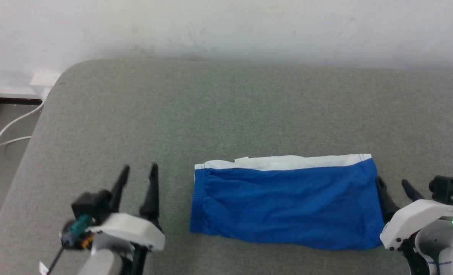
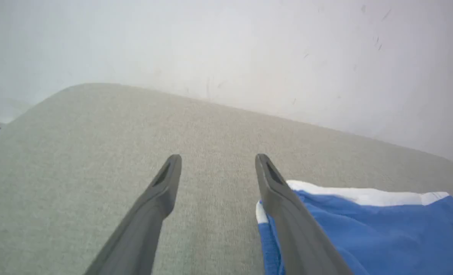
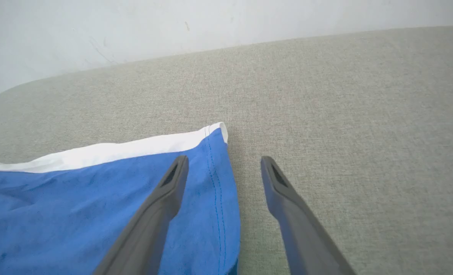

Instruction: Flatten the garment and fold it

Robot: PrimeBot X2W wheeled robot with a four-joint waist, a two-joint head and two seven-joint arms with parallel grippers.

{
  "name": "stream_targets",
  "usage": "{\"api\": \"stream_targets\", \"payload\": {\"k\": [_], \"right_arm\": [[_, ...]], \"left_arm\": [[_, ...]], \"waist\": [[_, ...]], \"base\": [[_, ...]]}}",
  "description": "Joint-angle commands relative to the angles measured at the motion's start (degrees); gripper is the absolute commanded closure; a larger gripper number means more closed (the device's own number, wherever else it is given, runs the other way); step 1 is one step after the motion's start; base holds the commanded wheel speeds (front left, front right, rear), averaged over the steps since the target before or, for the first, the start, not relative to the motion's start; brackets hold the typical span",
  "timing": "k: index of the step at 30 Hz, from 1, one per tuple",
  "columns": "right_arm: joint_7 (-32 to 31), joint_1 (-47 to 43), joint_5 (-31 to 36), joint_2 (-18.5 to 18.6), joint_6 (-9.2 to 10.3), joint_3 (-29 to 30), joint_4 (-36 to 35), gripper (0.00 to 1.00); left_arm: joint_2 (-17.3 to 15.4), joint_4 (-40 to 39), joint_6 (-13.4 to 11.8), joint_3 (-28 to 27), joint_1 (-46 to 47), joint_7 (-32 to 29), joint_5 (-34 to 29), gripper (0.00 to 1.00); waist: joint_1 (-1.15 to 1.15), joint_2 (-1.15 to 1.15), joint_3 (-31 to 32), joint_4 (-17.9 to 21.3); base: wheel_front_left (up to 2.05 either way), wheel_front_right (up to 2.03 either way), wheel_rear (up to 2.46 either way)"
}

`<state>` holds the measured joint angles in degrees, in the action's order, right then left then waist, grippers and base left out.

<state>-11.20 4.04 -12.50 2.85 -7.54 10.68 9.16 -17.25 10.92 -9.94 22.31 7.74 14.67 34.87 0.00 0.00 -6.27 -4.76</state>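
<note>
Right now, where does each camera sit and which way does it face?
Head view: on the head, looking forward and down at the blue shorts on the grey surface; left gripper and right gripper, both open, flank them.
Left wrist view: on the left wrist, looking along its spread fingers toward the wall; shorts at lower right.
Right wrist view: on the right wrist, along its spread fingers; shorts at lower left.
Both wrist views share the shorts' white stripe, from opposite ends.

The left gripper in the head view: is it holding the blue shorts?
No, the left gripper stands open over the grey surface, with a gap between it and the blue shorts.
</note>
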Motion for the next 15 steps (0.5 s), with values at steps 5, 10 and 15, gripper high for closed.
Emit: {"api": "stream_targets", "payload": {"k": [5, 10, 15], "right_arm": [[-4.7, 4.2, -0.6, 0.0, 0.05, 0.6, 7.8, 0.0], [-9.4, 8.1, -0.2, 0.0, 0.05, 1.0, 15.2, 0.0], [-15.8, 9.9, -1.5, 0.0, 0.05, -0.1, 20.5, 0.0]], "left_arm": [[3.3, -3.9, 2.7, -8.4, 0.7, 0.3, -8.9, 0.0], [6.2, -4.6, 5.9, -13.6, -0.2, 0.3, -14.7, 0.0], [8.8, -4.4, 9.2, -16.7, -0.7, 0.3, -18.3, 0.0]], "waist": [[0.0, 0.0, -0.4, -0.8], [0.0, 0.0, -0.7, -0.8], [0.0, 0.0, -0.7, -1.0]], "base": [[0.0, 0.0, 0.0], [0.0, 0.0, 0.0], [0.0, 0.0, 0.0]]}}
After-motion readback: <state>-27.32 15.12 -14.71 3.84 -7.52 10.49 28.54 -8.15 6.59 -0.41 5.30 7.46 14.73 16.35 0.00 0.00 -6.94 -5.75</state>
